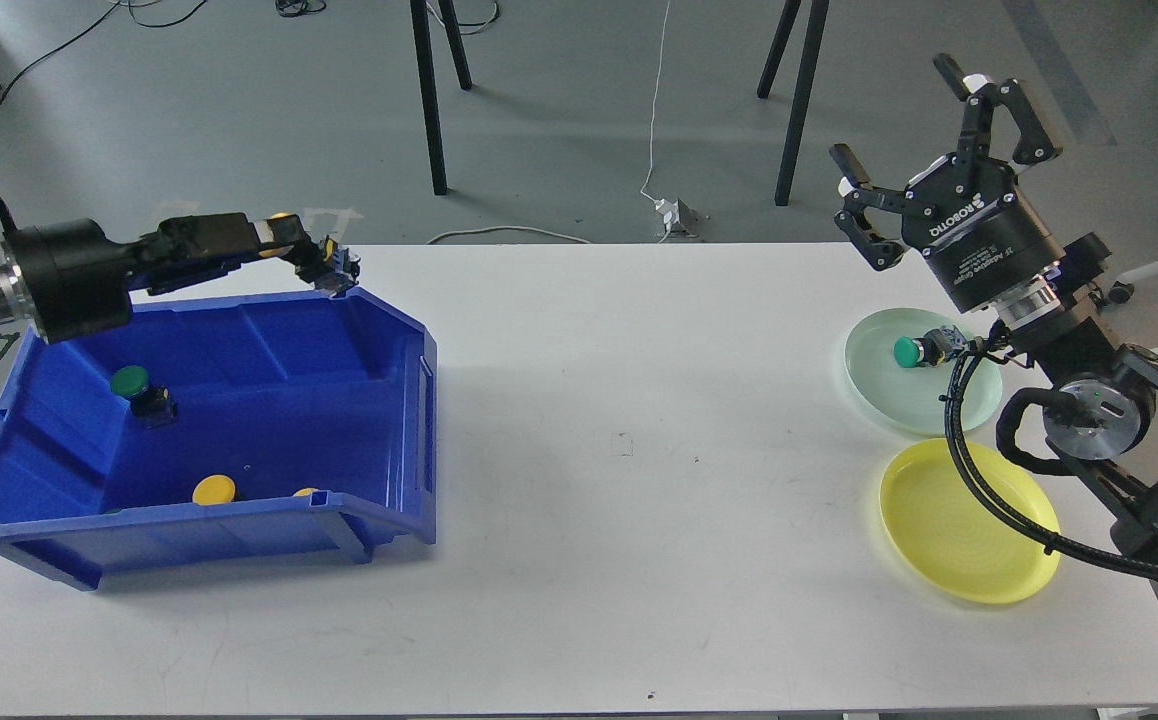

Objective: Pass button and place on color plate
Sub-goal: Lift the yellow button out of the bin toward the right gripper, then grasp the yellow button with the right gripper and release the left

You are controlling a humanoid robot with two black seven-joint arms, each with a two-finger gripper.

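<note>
Nearest on the white table (629, 520): yellow plate (964, 525) at right, bare; blue bin (189, 440) at left. Along the bin's front wall lie a yellow button (213, 489) and a second yellow cap (305, 492), partly hidden by the rim. Farther back in the bin, near its left side, a green button (139, 392) stands on its dark base.

Mid-depth, right: green plate (924, 372), just behind the yellow one, carries a green-capped button (914, 351) lying on its side.

Right arm enters from the lower right and bends upward; right gripper (914, 135) is raised above and behind the green plate, fingers spread wide, nothing between them. The button on the plate sits below it, well apart.

Far left: left arm reaches level across the bin's back wall. Left gripper (324, 262) hangs over the bin's rear right corner, closed around a yellow-capped button (281, 222), whose dark body pokes out past the fingertips.
</note>
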